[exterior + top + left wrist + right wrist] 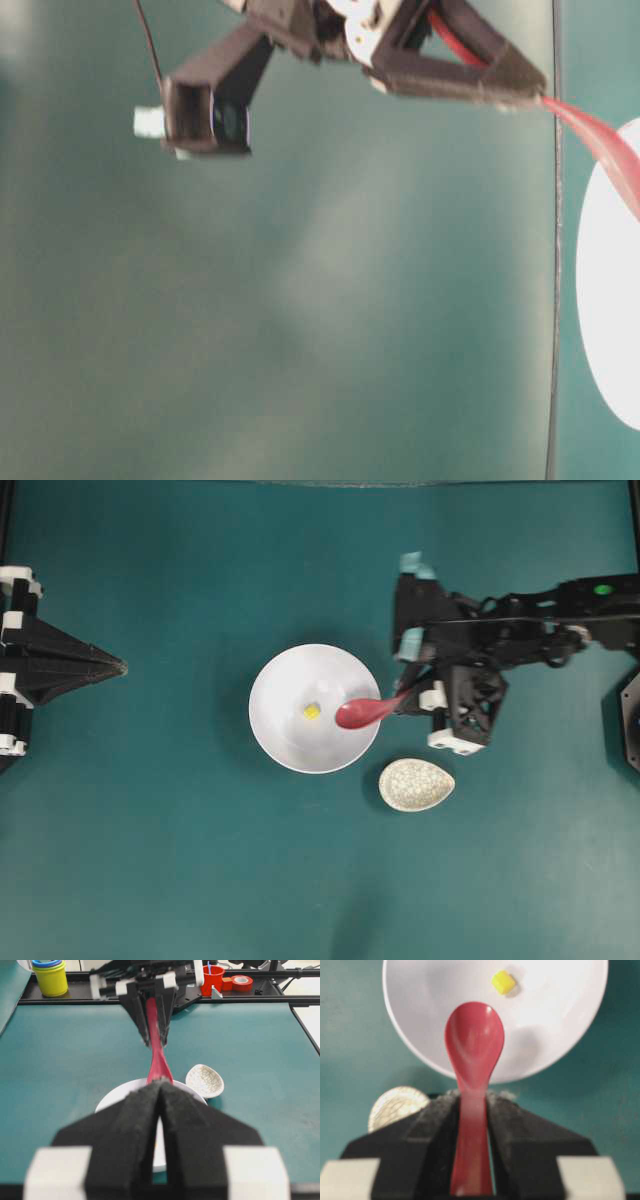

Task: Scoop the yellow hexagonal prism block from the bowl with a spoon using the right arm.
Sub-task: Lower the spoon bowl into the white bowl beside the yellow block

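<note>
Right gripper [472, 1110] is clamping the handle of the red spoon [362, 712] between its padded fingers [432, 1125], with the oval scoop reaching out over the near rim of the white bowl [285, 685]. Lying on the bowl's floor near the middle is the yellow hexagonal prism block [312, 711], just beyond the scoop's tip and apart from it. A speckled spoon rest [416, 784] is sitting on the teal tabletop [180, 860] just beside the bowl, under the right arm [520, 630]. Left gripper [161, 1110] is resting well away at the left edge, its fingers pressed together on nothing.
</note>
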Robot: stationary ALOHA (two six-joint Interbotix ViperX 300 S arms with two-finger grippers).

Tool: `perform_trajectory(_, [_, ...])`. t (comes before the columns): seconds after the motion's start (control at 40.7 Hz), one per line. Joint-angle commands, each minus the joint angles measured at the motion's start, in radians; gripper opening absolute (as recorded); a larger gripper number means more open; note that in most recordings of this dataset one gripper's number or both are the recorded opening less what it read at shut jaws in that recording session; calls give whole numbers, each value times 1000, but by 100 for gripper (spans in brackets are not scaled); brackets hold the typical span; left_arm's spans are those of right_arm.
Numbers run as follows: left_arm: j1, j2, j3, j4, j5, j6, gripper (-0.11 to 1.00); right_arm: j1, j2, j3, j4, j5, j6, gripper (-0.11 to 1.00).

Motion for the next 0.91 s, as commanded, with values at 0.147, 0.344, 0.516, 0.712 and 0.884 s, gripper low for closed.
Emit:
perform_trajectory(0.147, [0, 8, -20, 3, -5, 2, -1, -2, 60, -106, -44, 54, 3, 24])
perform_trajectory(0.344, [0, 8, -18, 3, -5, 2, -1, -2, 97, -126, -55, 61, 3, 24])
perform_trajectory(0.516, [0, 9, -18, 3, 5, 3, -1, -2, 117, -127, -58, 58, 2, 24])
perform_trajectory(0.712, [0, 8, -20, 3, 8, 3, -1, -2, 129, -127, -58, 54, 2, 24])
perform_trajectory(0.884, [0, 8, -20, 3, 6, 3, -1, -2, 144, -127, -58, 40, 0, 24])
